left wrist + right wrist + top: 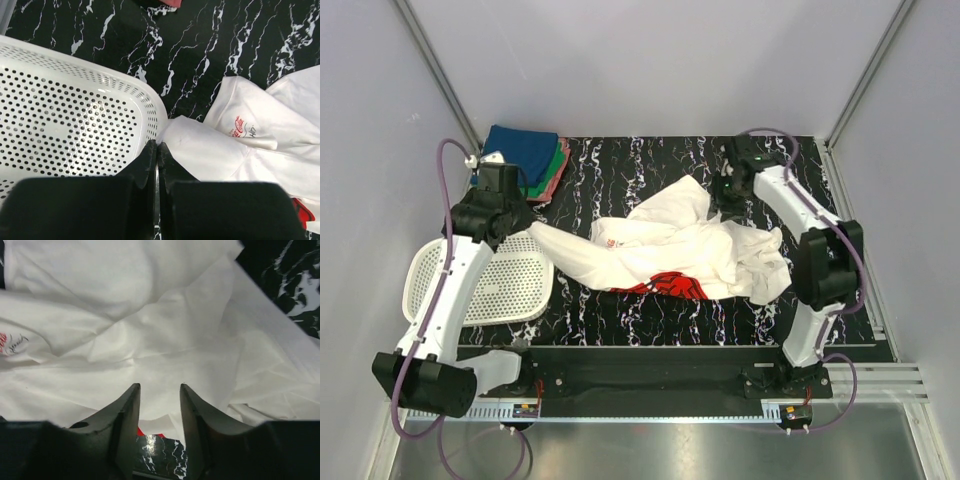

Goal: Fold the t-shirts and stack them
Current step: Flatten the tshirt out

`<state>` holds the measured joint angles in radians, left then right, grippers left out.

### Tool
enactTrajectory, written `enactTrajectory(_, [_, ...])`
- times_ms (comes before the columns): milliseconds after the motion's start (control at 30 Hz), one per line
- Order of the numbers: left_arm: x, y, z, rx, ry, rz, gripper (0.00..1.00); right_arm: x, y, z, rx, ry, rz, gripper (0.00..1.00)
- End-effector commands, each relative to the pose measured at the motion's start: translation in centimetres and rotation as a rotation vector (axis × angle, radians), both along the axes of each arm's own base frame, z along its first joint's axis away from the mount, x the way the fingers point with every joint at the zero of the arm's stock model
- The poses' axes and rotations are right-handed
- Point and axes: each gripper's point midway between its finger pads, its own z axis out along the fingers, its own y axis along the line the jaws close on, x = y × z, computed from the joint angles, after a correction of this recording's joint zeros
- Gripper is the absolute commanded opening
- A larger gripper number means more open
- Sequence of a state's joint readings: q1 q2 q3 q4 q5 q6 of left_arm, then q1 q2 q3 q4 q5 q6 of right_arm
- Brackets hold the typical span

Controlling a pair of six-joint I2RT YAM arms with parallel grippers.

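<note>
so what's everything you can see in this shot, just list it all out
white t-shirt: one, white with a red print, crumpled and spread across the middle of the table
folded t-shirts: one stack, blue on top with green and pink edges below, far left corner of the table
basket: one, white perforated plastic, near left, lying partly over the table's edge
table: one, black with white marbling, under everything
left gripper: one, black, shut, seemingly pinching the left end of the white t-shirt beside the basket's rim
right gripper: one, black, open, above the right side of the white t-shirt with nothing between its fingers
</note>
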<state>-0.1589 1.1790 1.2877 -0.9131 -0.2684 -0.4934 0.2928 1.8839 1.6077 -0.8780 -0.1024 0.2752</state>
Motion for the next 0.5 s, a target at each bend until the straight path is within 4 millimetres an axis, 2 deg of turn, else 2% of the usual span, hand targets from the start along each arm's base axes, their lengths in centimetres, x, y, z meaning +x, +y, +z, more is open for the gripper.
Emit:
enactTrajectory(0, [0.5,0.7,-0.6,0.027,-0.026,0.02,0.0,1.3,-4.5,3.9,0.046,-0.126,-0.208,0.42])
enactTrajectory(33, [0.5,0.7,-0.9,0.026,-0.023,0.02,0.0,1.4,-6.4,3.3,0.024,-0.118,-0.27,0.39])
enactTrajectory(67, [0.5,0.7,-1.2,0.026,-0.019,0.02,0.0,1.1,-7.2,2.8,0.018,-0.106,-0.305,0.37])
enactTrajectory(100, [0.5,0.7,-1.8,0.03,-0.006,0.021,0.0,0.5,-7.5,1.4,0.043,-0.078,-0.34,0.35])
enactTrajectory(167, [0.6,0.6,-2.0,0.027,0.001,0.02,0.0,0.4,-8.7,0.1,0.097,-0.056,-0.384,0.39])
enactTrajectory(200, [0.6,0.5,-2.2,0.024,0.009,0.013,0.0,0.3,-7.9,-0.9,0.159,-0.043,-0.358,0.45])
enactTrajectory(300, [0.9,0.2,-1.7,0.011,-0.001,0.005,0.0,1.0,-5.4,-1.7,0.294,-0.072,-0.245,0.5])
enactTrajectory(333, [1.2,0.0,-1.0,0.003,-0.023,0.001,0.0,1.1,-4.8,-1.8,0.327,-0.081,-0.216,0.54])
enactTrajectory(400, [2.1,-1.2,0.4,-0.047,-0.082,-0.047,0.0,1.7,-3.8,-1.9,0.386,-0.103,-0.173,0.55])
enactTrajectory(467, [2.9,-2.6,2.9,-0.103,-0.163,-0.1,0.0,2.1,-3.1,-1.7,0.421,-0.106,-0.15,0.54])
